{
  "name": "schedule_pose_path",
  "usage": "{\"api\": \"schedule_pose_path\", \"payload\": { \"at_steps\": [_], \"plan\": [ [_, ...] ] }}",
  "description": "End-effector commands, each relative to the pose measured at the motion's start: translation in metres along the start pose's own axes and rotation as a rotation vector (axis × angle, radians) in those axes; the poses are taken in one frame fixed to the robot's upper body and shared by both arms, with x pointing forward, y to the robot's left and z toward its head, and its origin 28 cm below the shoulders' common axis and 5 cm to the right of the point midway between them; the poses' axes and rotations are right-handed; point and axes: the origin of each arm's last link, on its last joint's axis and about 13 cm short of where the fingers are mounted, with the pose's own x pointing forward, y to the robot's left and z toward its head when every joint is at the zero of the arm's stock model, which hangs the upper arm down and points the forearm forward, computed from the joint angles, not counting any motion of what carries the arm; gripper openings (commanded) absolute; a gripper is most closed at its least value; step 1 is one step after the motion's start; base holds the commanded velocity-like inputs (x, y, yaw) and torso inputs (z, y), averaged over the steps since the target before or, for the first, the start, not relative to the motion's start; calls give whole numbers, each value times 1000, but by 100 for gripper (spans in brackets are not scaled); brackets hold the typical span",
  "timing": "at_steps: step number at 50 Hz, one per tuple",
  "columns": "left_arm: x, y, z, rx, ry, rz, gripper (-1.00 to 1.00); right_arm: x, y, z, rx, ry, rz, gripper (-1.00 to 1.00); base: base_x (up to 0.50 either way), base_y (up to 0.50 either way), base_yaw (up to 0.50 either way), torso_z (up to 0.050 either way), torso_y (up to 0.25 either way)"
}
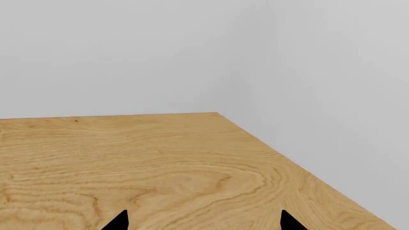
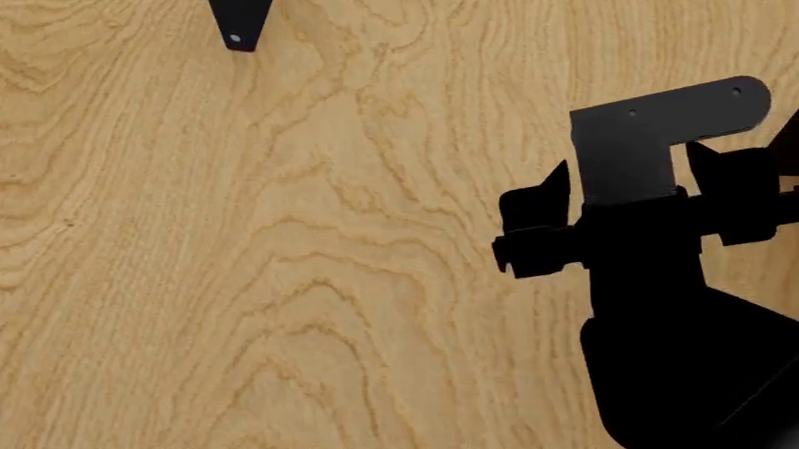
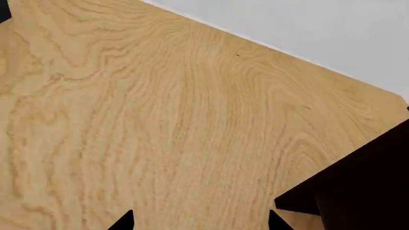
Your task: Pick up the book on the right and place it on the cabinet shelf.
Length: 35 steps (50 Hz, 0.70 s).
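Observation:
The book does not show in any view. In the right wrist view a very dark brown, almost black boarded shape, seemingly the cabinet shelf point(image 3: 364, 182), stands on the wooden table point(image 3: 160, 120) just beside my right gripper point(image 3: 201, 221). That gripper is open, with only bare wood between its black fingertips point(image 3: 124, 221). In the head view the right gripper point(image 2: 624, 173) hangs over the table's right side, fingers apart. My left gripper point(image 1: 204, 221) is open over bare wood near the table's corner.
White walls point(image 1: 191, 52) meet behind the table's corner point(image 1: 216, 113). The table's edge point(image 3: 275, 48) runs along a wall in the right wrist view. A small black pointed piece with a light dot point(image 2: 238, 23) shows at the head view's top; what it is I cannot tell.

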Motion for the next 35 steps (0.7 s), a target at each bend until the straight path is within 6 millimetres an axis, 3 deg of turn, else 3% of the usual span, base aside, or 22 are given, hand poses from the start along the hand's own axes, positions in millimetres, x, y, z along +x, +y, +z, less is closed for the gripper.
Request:
{"api": "schedule_pose_path", "payload": {
  "at_steps": [1, 20, 35],
  "plan": [
    [0, 0, 0, 1, 0, -1, 100, -21, 0, 11, 25, -82, 10, 100, 0, 0, 0, 0, 0],
    [0, 0, 0, 3, 1, -1, 100, -71, -3, 8, 89, -208, 27, 100, 0, 0, 0, 0, 0],
    [0, -1, 0, 3, 0, -4, 100, -105, -2, -7, 118, -276, 37, 100, 0, 0, 0, 0, 0]
  ]
}}
